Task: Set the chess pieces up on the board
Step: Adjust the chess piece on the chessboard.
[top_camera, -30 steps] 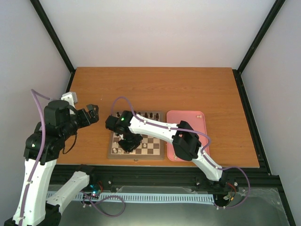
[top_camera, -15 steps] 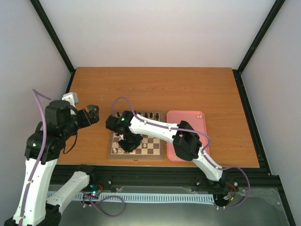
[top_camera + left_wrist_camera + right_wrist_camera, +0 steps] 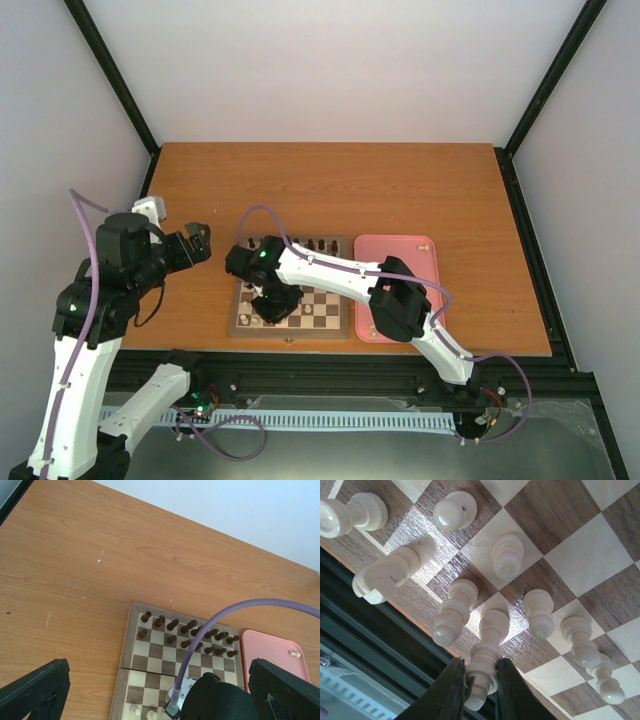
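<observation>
The board (image 3: 325,300) lies on the table in front of the arms. Dark chessmen (image 3: 312,244) stand along its far rows. My right gripper (image 3: 276,304) is low over the board's near-left part. In the right wrist view it (image 3: 480,664) is shut on a cream-white chess piece (image 3: 490,640) whose base rests on a near-edge square. Several other cream pieces (image 3: 453,612) stand around it. My left gripper (image 3: 197,243) hovers over the table left of the board, open and empty (image 3: 157,692).
A pink tray (image 3: 405,262) lies right of the board with one cream piece (image 3: 424,244) at its far corner, also seen in the left wrist view (image 3: 295,654). The right arm (image 3: 330,270) stretches across the board. The table's black front rail (image 3: 380,645) runs just past the board's near edge.
</observation>
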